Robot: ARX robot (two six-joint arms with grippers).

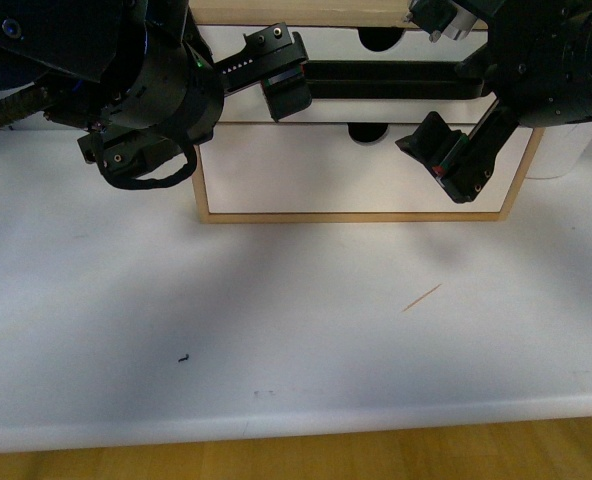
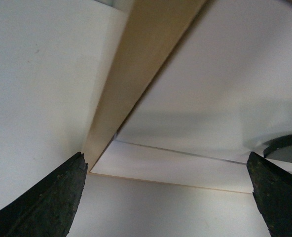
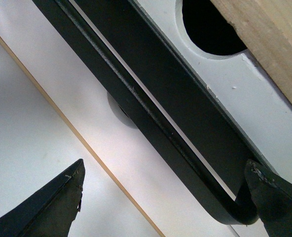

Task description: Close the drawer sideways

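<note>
The drawer (image 1: 331, 45) is the upper one in a wooden cabinet, white-fronted, with a long black bar handle (image 1: 396, 80) and a half-round notch (image 1: 381, 40) in its top edge. My left gripper (image 1: 294, 68) is open and empty at the handle's left end. Its wrist view shows its dark fingers (image 2: 47, 202) apart, facing the cabinet's wooden edge (image 2: 136, 74). My right gripper (image 1: 438, 165) is open below the handle's right part. In the right wrist view the handle (image 3: 151, 113) runs diagonally and its bent end lies against one finger (image 3: 276, 197). The notch (image 3: 210, 24) shows above it.
A plain white drawer front (image 1: 326, 170) without a handle sits below in the same cabinet. A white cylinder (image 1: 566, 150) stands right of the cabinet. A thin wooden stick (image 1: 422, 297) and a dark speck (image 1: 184, 357) lie on the white table (image 1: 296, 400).
</note>
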